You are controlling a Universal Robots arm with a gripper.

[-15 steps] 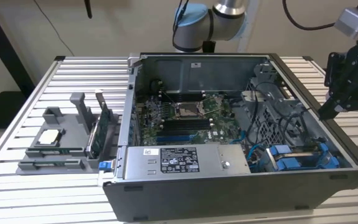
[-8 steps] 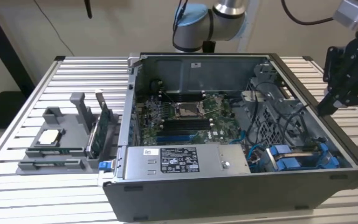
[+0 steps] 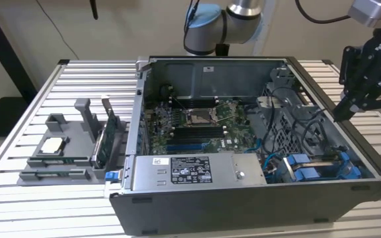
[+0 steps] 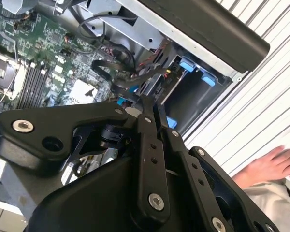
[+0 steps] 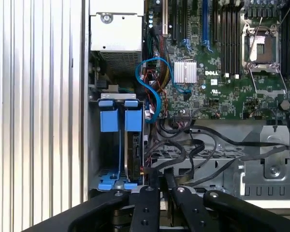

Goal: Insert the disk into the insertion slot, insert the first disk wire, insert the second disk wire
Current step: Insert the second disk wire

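Hovers above the open computer case [image 3: 243, 208] at the bench's [image 3: 18, 163] exterior-view-right edge: black metal tool [image 3: 349, 110], narrow, fingers nearly together, holding a black cable. Seated already in the dark grey insertion slot [image 5: 117, 145], edge-up: the disk [image 5: 133, 150] with glossy blue plastic carrier. Loose black cables [image 5: 203, 150] draped beside.

The exterior view looks down at the whole open computer case [image 3: 243, 148] from its long side. Both wrist views peer past gripper fingers [image 5: 147, 203], seemingly close, sharing the blue-fitted drive cage [image 5: 118, 145].
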